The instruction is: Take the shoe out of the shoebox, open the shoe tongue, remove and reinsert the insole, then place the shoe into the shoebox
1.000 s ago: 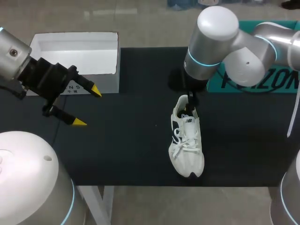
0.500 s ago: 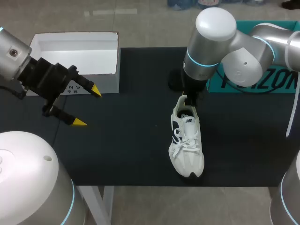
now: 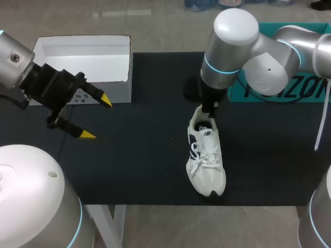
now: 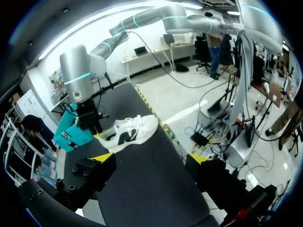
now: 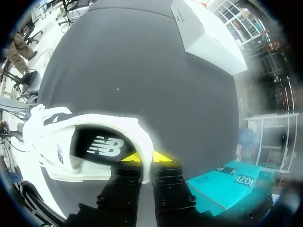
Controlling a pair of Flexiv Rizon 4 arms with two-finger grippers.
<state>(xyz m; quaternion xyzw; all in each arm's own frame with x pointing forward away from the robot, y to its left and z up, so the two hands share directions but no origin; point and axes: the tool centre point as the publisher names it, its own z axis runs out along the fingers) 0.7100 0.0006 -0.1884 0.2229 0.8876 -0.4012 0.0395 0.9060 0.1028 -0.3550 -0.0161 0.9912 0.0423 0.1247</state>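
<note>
White shoe [image 3: 207, 165] lies on the desk [image 3: 145, 155], well apart from the box [image 3: 83, 37]. The right end effector [image 5: 144, 158] pinches its heel; the left end effector [image 3: 97, 118] hangs open. Pinning the heel firmly should steady tongue-opening.

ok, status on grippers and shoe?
Left gripper open, empty, in front of the shoebox. Right gripper shut on the shoe at the heel collar. Shoe out of box, on the mat. Nothing lies between shoe and shoebox.
</note>
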